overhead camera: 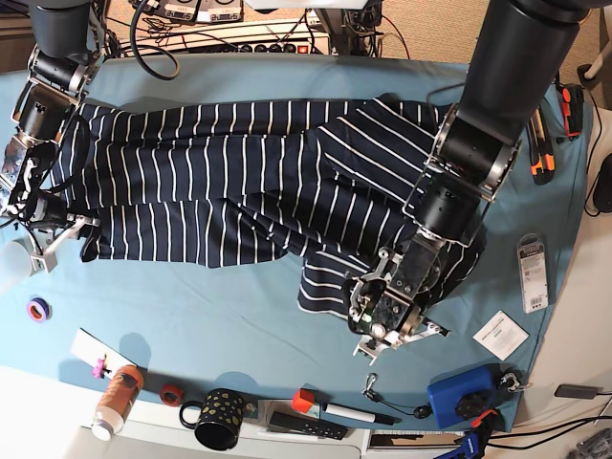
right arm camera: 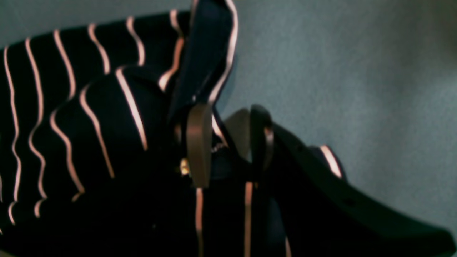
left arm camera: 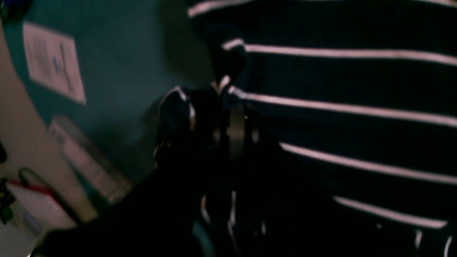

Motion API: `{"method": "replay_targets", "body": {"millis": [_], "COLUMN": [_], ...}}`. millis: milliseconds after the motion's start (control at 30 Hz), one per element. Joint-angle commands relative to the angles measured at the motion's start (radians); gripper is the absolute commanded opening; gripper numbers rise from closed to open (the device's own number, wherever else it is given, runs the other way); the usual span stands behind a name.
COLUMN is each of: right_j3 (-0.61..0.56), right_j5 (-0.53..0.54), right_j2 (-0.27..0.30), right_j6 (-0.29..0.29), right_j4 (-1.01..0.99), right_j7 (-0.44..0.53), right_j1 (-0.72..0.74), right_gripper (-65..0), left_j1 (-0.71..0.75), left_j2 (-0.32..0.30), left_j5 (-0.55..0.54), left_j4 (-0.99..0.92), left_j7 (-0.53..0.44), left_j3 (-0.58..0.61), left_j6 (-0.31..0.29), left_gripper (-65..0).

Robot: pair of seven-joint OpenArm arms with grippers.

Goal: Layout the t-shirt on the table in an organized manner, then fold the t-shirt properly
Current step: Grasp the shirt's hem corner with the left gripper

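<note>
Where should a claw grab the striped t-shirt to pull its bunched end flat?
Take the t-shirt by the loose hem corner of the bunched end, coming from the table's near edge. That corner lies folded over toward the front, with bare cloth beside it for a low approach.

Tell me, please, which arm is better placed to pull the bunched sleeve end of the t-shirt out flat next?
The left. The left gripper is already shut on the bunched t-shirt fabric at that near end. The right gripper is part open over the opposite end, which lies straighter on the table.
</note>
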Motion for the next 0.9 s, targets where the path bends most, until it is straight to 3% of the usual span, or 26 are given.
{"method": "replay_targets", "body": {"millis": [0, 300, 500, 667, 867], "right_j3": [0.004, 0.004, 0.004, 0.004, 0.004], "right_j5": [0.011, 0.007, 0.008, 0.009, 0.008], "right_j2": [0.023, 0.023, 0.023, 0.023, 0.023], "right_j6": [0.003, 0.003, 0.003, 0.003, 0.003], "right_j4": [0.018, 0.018, 0.018, 0.018, 0.018], "right_j7": [0.023, 0.026, 0.037, 0.045, 0.045], "right_j1": [0.023, 0.023, 0.023, 0.023, 0.023], "right_gripper": [-46.3, -46.3, -46.3, -46.3, -46.3], "left_j1": [-0.044, 0.030, 0.120, 0.130, 0.064], "left_j2": [-0.005, -0.061, -0.064, -0.064, -0.053], "left_j5": [0.012, 0.045, 0.050, 0.153, 0.243], "left_j4": [0.032, 0.047, 0.047, 0.047, 0.048], "left_j7": [0.023, 0.054, 0.024, 0.005, 0.036], "left_j3": [-0.003, -0.003, -0.003, -0.003, -0.003], "left_j6": [-0.003, 0.005, 0.004, 0.004, 0.005], "left_gripper": [-65.0, -65.0, -65.0, -65.0, -44.1]}}
